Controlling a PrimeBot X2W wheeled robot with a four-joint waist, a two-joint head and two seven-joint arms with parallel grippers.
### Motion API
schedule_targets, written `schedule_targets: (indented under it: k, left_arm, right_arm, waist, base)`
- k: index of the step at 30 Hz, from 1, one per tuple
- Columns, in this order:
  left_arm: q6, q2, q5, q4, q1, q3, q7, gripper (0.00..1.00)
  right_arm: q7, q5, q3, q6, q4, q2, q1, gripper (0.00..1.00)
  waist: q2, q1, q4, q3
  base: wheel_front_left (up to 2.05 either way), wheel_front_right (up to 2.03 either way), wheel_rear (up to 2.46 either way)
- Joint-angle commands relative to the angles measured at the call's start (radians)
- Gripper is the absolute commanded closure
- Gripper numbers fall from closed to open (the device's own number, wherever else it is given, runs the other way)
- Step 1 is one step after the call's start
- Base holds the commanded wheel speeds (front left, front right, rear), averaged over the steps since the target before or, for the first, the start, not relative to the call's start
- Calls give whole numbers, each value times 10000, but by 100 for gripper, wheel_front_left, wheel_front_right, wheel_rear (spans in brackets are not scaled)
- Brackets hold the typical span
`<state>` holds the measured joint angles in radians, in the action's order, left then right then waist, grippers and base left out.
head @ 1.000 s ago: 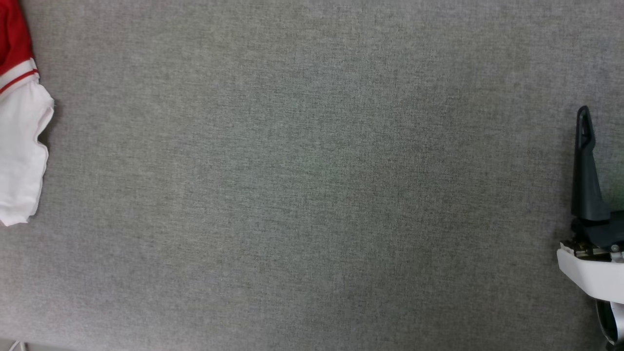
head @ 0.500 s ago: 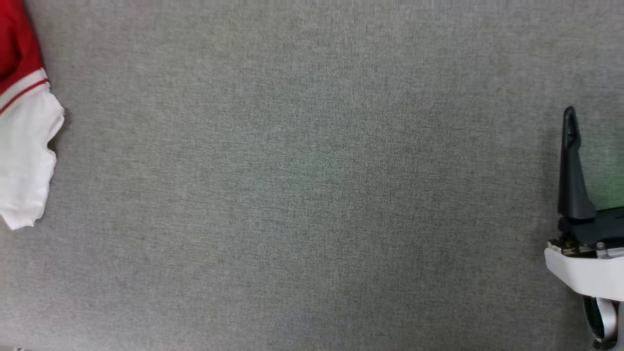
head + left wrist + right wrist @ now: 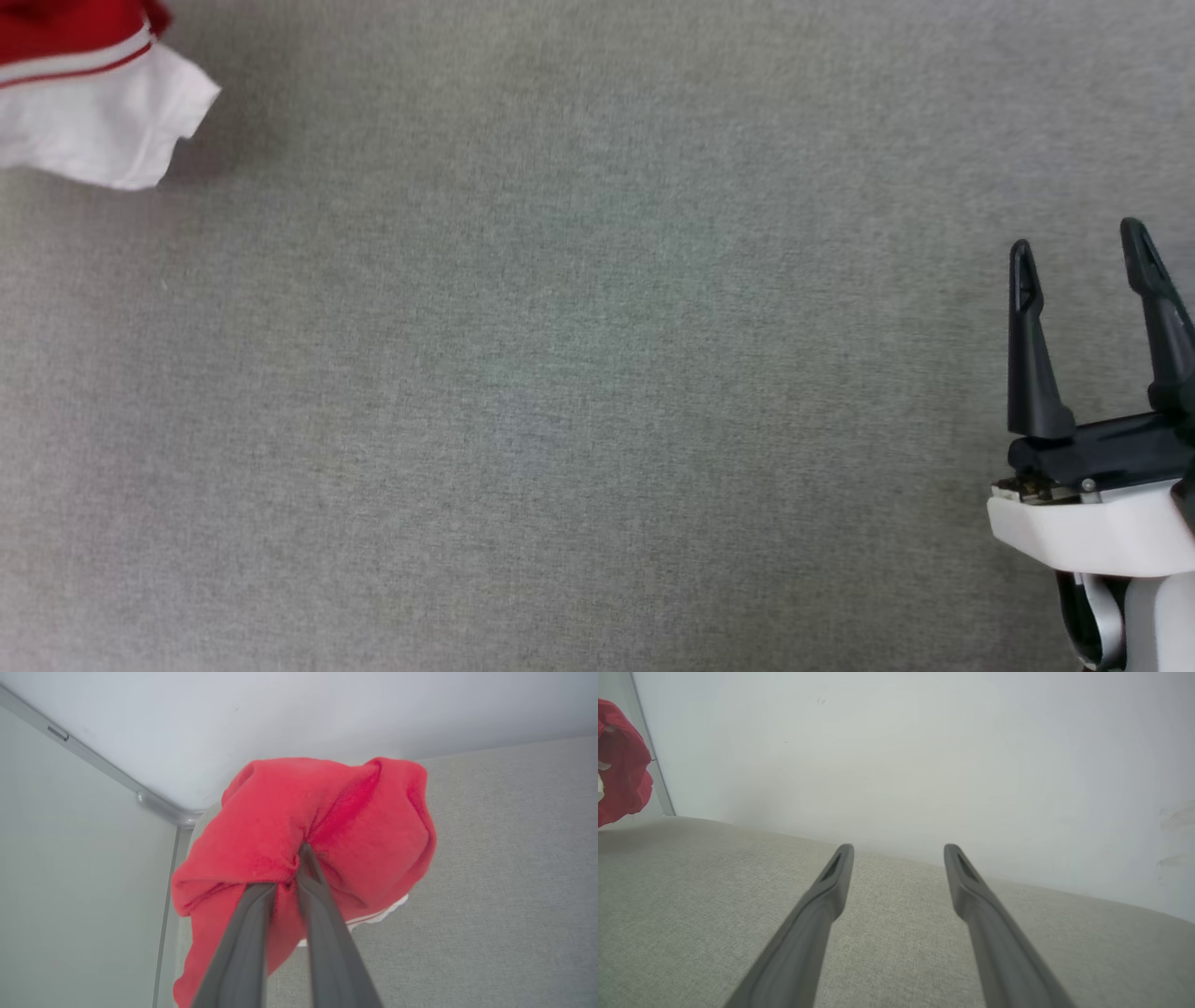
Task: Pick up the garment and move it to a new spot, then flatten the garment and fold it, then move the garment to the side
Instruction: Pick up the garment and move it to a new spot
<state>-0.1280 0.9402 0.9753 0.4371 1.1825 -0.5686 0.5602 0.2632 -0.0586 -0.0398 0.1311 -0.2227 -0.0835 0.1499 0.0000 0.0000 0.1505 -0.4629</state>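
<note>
1. Grey woven fabric covers the surface (image 3: 560, 373), which meets a pale plain wall (image 3: 901, 742) at its far edge.
2. My left end effector (image 3: 299, 855) has its two long dark fingers pressed nearly together, pinching a bunched fold of the garment (image 3: 345, 807), a red jersey-style shirt with a white sleeve and red-and-white striped trim.
3. From the left wrist, the red cloth drapes around my fingertips and hangs lifted off the surface, white trim peeking out beneath it.
4. From the head, the garment (image 3: 93, 121) sits at the top left corner, its white sleeve below the striped band, a soft shadow beside it.
5. My right end effector (image 3: 1078, 245) sits low at the right, fingers spread wide with nothing between them, well apart from the garment.
6. From the right wrist, the red cloth shows at the far left edge.
</note>
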Motion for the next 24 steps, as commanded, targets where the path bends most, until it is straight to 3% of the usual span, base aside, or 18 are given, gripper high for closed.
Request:
schedule_targets:
  k: [1, 10, 24]
  left_arm:
    - [-11, 86, -85, -297, 352, -190, 27, 100]
    - [-10, -352, -371, -1824, 1816, -1609, 411, 100]
    - [-8, -1773, -354, -3429, 2968, -4139, 490, 100]
  right_arm:
    - [24, 75, 41, -6, 65, 86, -131, 0]
    - [24, 324, 149, -6, 323, 301, -267, 0]
    - [24, 1087, 179, -5, 535, 342, -344, 0]
  waist:
    - [0, 0, -233, 453]
    - [0, 0, -1098, 1184]
    - [0, 0, -2779, 1399]
  base:
    - [0, 0, 0]
    - [0, 0, 0]
    - [0, 0, 0]
